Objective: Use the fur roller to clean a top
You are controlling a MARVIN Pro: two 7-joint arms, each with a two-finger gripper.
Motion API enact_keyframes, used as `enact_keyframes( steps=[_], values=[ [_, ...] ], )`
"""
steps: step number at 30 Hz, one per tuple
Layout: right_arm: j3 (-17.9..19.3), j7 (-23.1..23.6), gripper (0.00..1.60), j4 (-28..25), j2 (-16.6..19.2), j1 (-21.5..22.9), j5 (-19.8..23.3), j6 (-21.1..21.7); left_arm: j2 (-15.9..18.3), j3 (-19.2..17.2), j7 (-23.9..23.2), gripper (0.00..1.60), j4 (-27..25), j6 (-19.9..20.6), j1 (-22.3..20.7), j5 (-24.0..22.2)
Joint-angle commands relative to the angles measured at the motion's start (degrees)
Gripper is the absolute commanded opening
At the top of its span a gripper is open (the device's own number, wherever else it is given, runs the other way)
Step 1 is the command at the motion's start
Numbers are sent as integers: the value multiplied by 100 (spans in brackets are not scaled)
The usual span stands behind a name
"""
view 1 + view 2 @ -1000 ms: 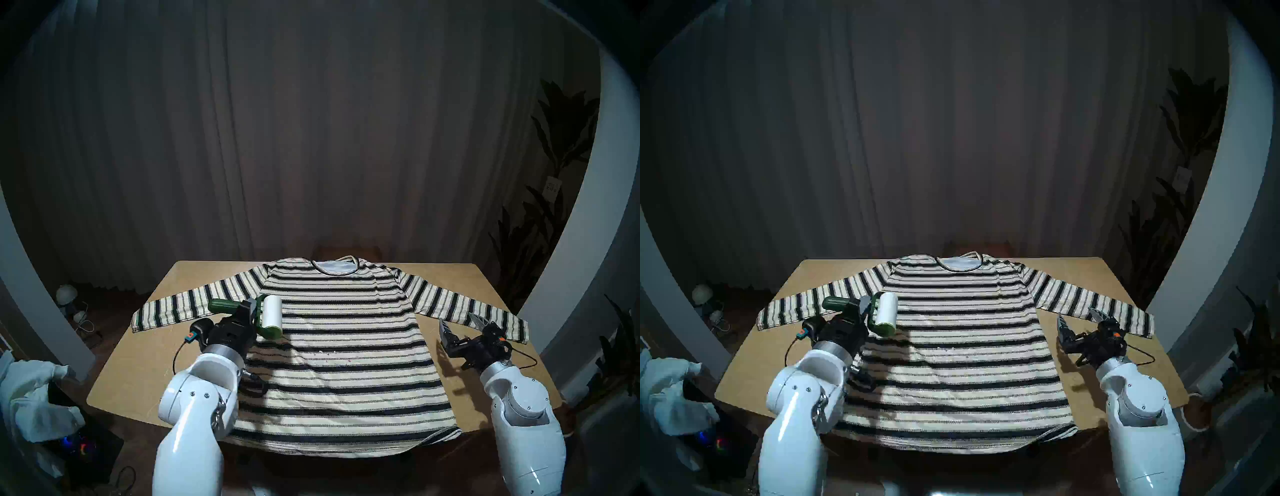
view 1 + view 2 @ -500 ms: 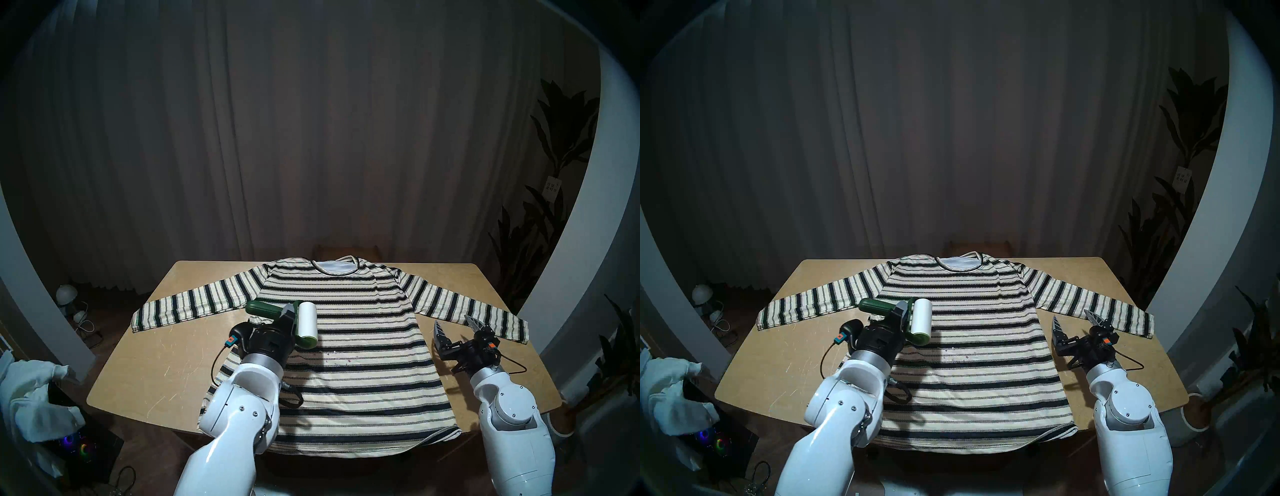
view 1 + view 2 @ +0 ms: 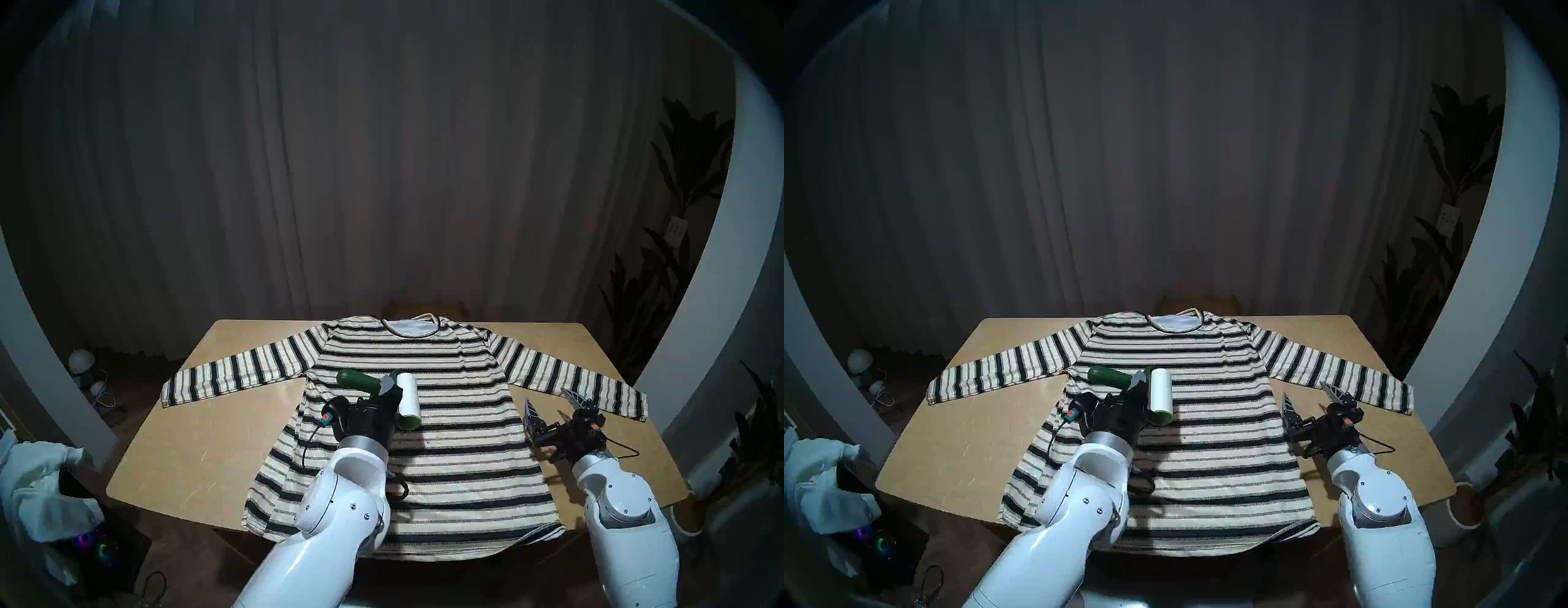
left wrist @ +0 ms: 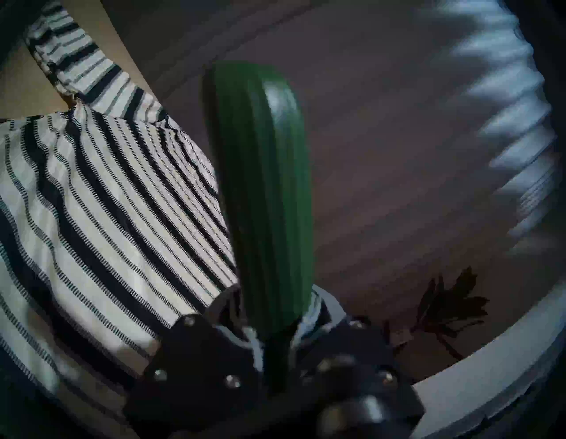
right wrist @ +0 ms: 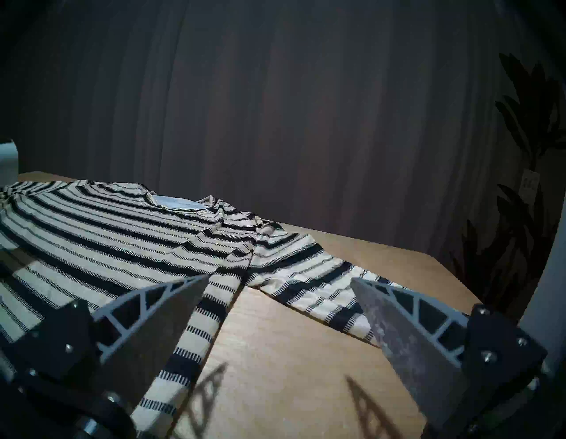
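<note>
The striped top [image 3: 458,467] lies flat on the wooden table [image 3: 191,446], neckline at the far side. My left gripper [image 3: 388,389] is shut on the dark green handle [image 3: 355,379] of the fur roller. Its white roll [image 3: 409,399] is low over the top's chest, about at its centre. I cannot tell whether it touches. In the left wrist view the handle [image 4: 263,184] runs up from my gripper [image 4: 275,297] over the top [image 4: 92,199]. My right gripper [image 3: 548,398] is open and empty at the top's right side seam [image 5: 220,306]. A few small specks [image 3: 428,443] lie on the top.
A white cloth [image 3: 42,479] is heaped on a black box with coloured lights, off the table's left. Potted plants [image 3: 662,297] stand at the right. A dark curtain hangs behind. The top's right sleeve [image 3: 594,386] lies just beyond my right gripper.
My left arm has carried the fur roller to the right, from the top's left edge to over its chest. My right gripper has shifted slightly left toward the top, still open.
</note>
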Motion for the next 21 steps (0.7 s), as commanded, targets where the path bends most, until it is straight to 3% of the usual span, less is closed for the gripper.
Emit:
enact_keyframes(
  steps=[1,10,16,21],
  values=[
    [32,-119,160,73,-7,138,-88,-175,273,602,162,0,8,-724,-537,259],
    [-3,-381,160,8,-151,180,-211,-34,666,1577,902,0,359,-1574,-1026,239],
    [25,-295,160,-258,-177,84,-80,270,518,1830,902,0,641,-1516,-1331,398],
    [-17,-197,160,-259,-103,-48,-106,348,524,2159,1209,0,729,-1592,-1590,387]
  ],
)
